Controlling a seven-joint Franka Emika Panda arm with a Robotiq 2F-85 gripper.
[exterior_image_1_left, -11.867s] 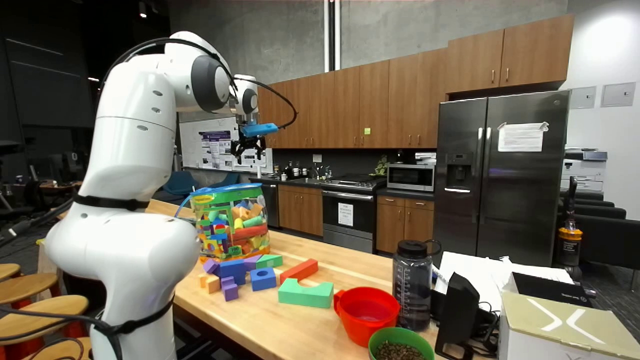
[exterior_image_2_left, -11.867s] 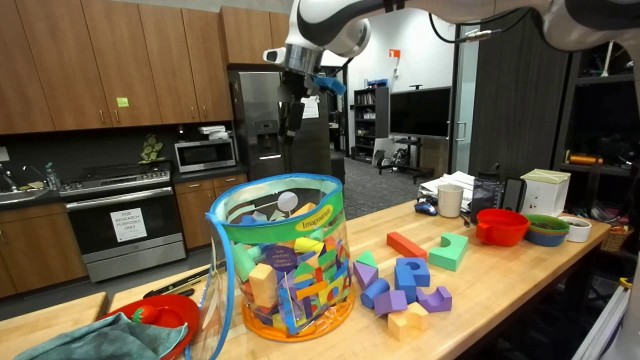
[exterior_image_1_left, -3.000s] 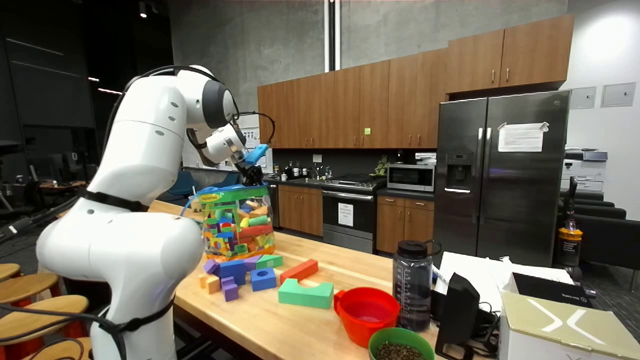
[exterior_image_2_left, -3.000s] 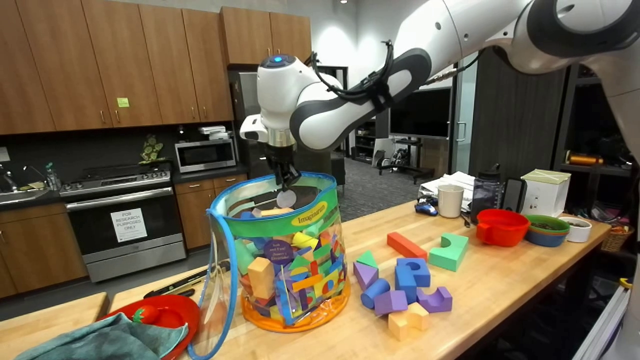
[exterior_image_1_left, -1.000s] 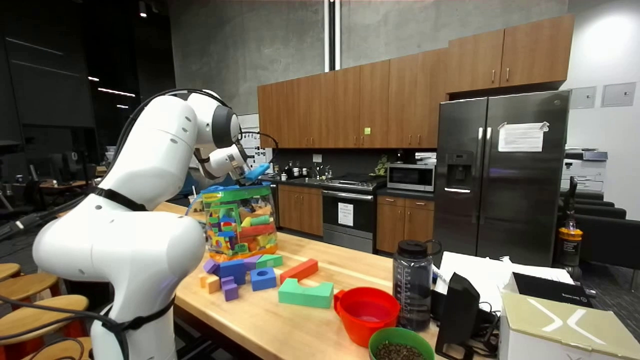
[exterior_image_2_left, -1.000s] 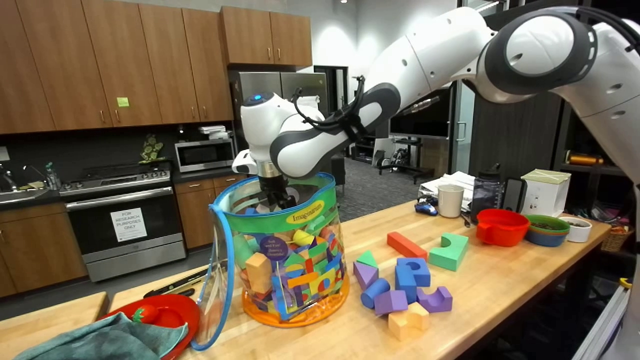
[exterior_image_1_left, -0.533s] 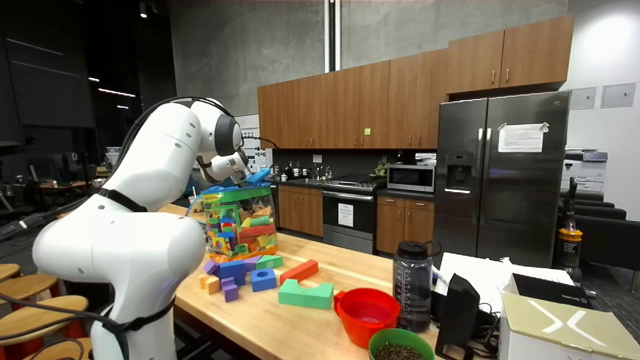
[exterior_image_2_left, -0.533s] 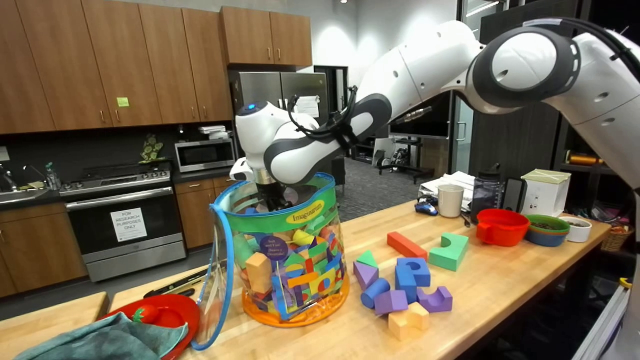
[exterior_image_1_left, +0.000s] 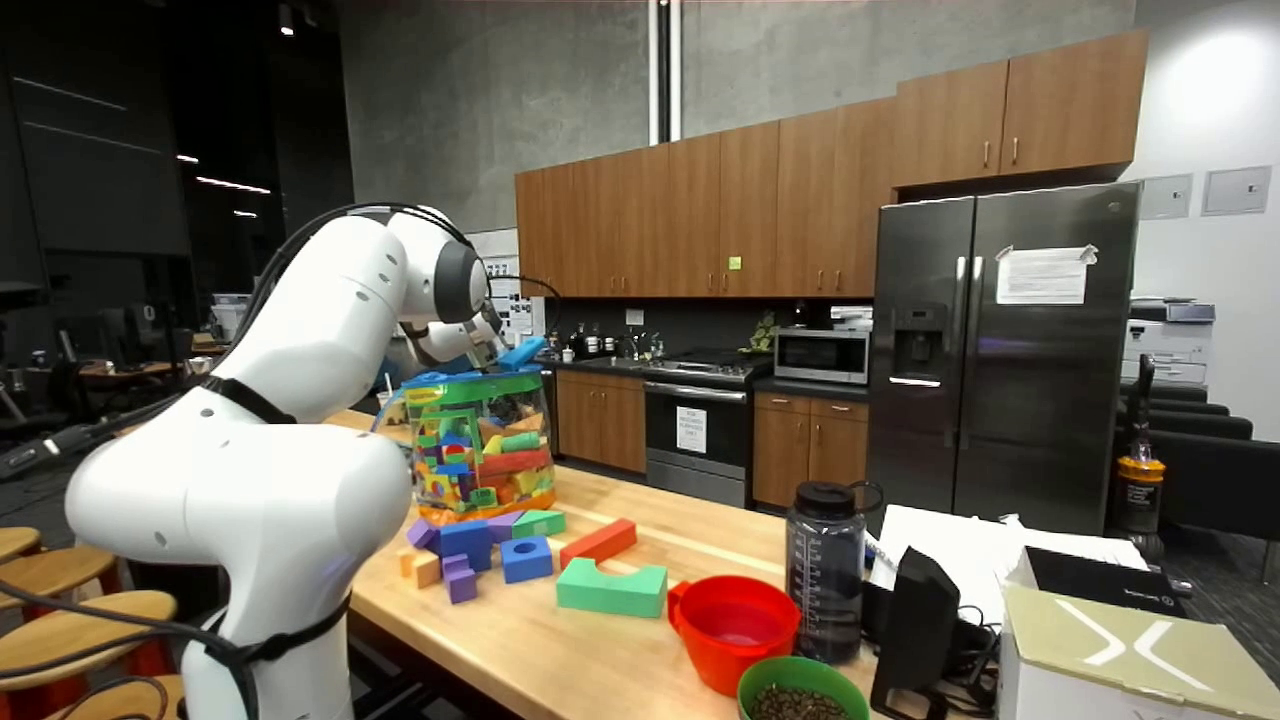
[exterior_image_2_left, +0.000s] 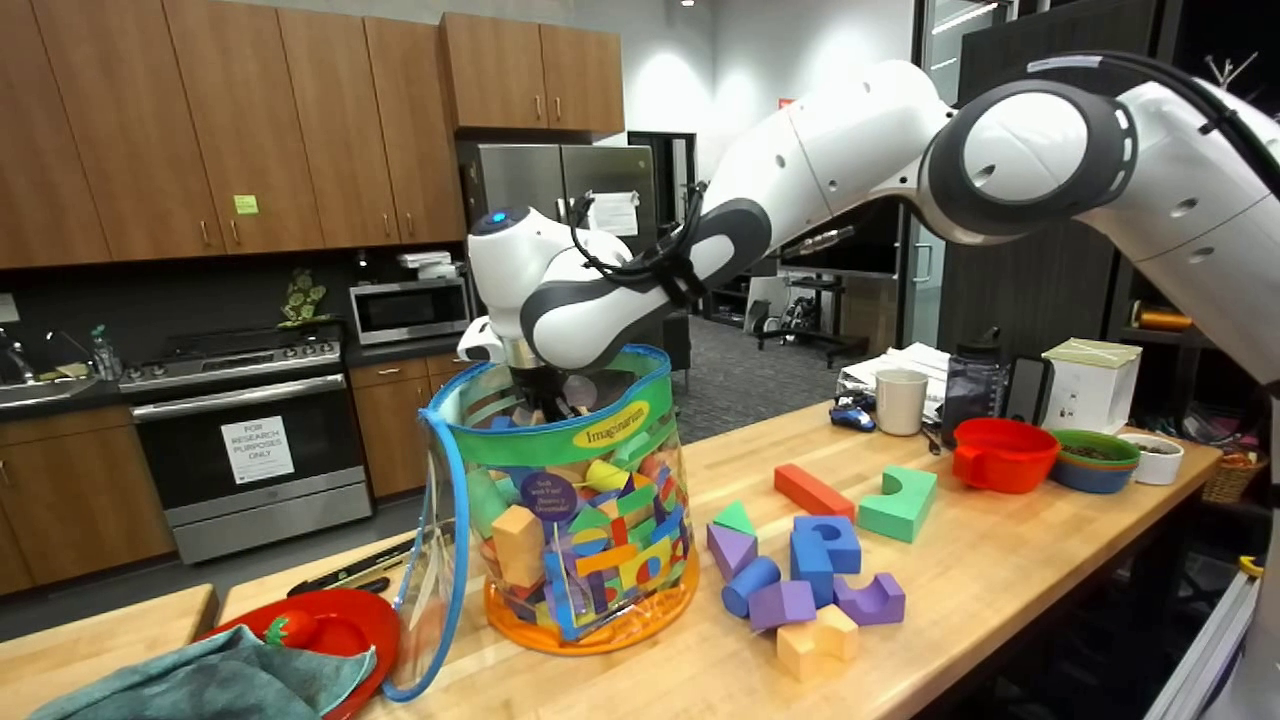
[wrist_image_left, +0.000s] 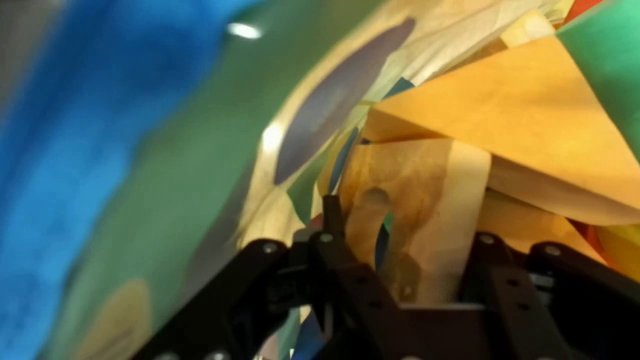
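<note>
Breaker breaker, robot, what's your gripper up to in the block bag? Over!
Gripper down in bag. Jaws either side of tan block, firm grip unclear. Orange block right beside, might snag.

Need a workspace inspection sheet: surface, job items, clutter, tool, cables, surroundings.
Surface: wooden table, loose blocks lying on it.
Job items: clear bag, open-topped, holding many blocks; tan block among them.
Clutter: red cup, water bottle, red plate with a cloth on it.
Tool: inside the bag, jaws either side of the tan block; firm grip cannot be confirmed.
Cables: black cables along the arm; others bunched near the white box.
Surroundings: fridge, stove.
</note>
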